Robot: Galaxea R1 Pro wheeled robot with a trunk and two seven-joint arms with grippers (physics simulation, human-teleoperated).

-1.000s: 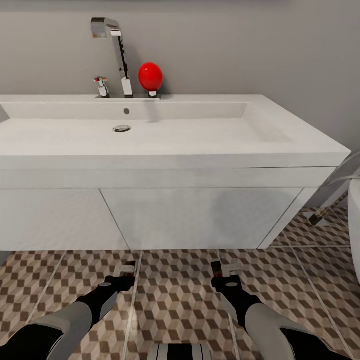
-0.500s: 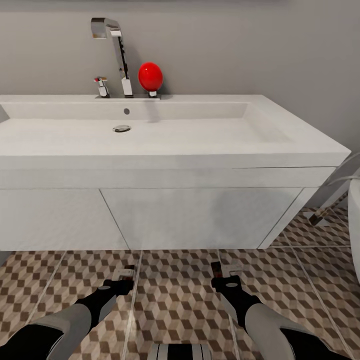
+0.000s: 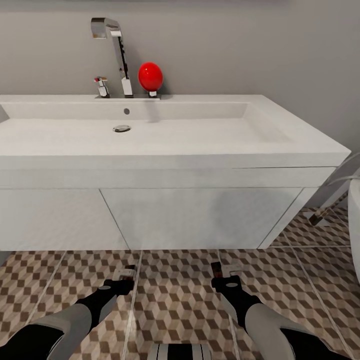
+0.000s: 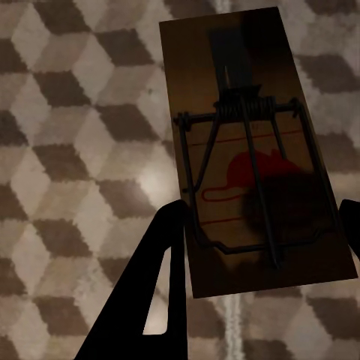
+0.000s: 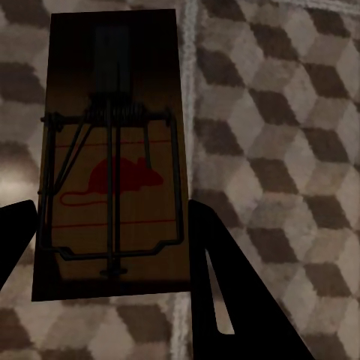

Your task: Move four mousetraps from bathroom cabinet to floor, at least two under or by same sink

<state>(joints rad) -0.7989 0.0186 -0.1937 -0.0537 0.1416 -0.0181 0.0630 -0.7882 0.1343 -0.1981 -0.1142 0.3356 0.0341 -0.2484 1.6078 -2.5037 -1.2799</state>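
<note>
Head view: the white bathroom sink (image 3: 150, 135) fills the upper frame; both arms reach low over the bathroom floor (image 3: 180, 295).

Left wrist view: left gripper (image 4: 255, 225) clamps a mousetrap (image 4: 251, 150).

Right wrist view: right gripper (image 5: 112, 225) clamps another mousetrap (image 5: 112, 150).

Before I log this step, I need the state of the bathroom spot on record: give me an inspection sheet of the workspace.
Surface: bathroom floor, cube-pattern tiles, pale grout.
Job's things: one mousetrap between the left gripper's fingers, another mousetrap between the right gripper's; bathroom sink straight ahead, basin bare.
Clutter: red rounded object on the sink ledge beside the chrome tap.
Grippers: left gripper and right gripper both low over the tiles before the vanity, each shut on a trap.
Cables: nothing seen.
Surroundings: grey wall; white fixture edge at far right.
</note>
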